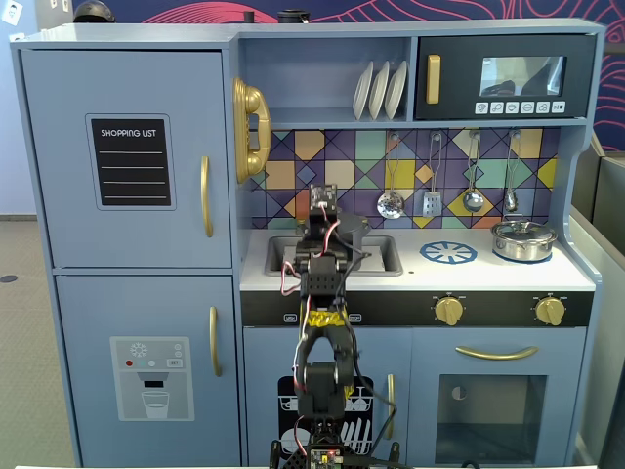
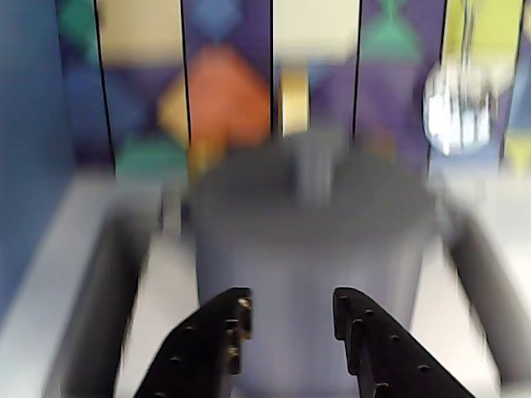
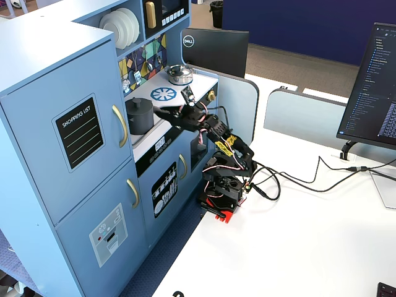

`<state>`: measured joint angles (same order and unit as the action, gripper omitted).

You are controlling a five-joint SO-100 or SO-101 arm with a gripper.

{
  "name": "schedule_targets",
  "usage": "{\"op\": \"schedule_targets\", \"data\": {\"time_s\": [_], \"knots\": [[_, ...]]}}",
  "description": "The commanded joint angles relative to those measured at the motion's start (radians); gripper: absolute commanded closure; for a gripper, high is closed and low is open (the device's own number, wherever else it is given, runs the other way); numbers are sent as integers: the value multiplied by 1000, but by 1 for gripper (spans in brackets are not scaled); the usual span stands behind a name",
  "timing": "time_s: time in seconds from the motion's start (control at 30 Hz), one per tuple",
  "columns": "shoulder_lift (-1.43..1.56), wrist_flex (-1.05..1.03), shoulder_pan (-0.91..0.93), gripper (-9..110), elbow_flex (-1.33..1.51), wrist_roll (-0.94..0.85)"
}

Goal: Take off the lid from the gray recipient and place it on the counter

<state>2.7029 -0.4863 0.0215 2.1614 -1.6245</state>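
Gripper (image 2: 286,319) apart, before the pot (image 2: 311,274) – I'd rise, centre on the lid's (image 2: 311,186) knob – then pinch.

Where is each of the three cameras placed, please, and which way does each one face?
A fixed view: straight in front of the toy kitchen, above the counter; the arm rises at centre, hiding the pot.
Wrist view: rides behind the claw, facing the gray recipient and its lid; the black claw fingers show, apart.
A fixed view: high to one side, looking down on the kitchen and the whole arm.
Shared: both fixed views show the steel pot.
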Motion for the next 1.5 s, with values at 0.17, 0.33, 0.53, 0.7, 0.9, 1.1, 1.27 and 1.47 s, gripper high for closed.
{"op": "schedule_targets", "data": {"time_s": [0.17,0.33,0.53,0.7,0.9,1.1,1.27,1.47], "knots": [[-198,225,55,87,-101,12],[-273,253,60,85,-144,18],[-365,264,57,85,-210,21],[-430,278,55,86,-247,25],[-515,291,52,88,-301,35],[-618,310,46,89,-380,35],[-661,313,32,96,-410,34],[-652,330,23,102,-400,38]]}}
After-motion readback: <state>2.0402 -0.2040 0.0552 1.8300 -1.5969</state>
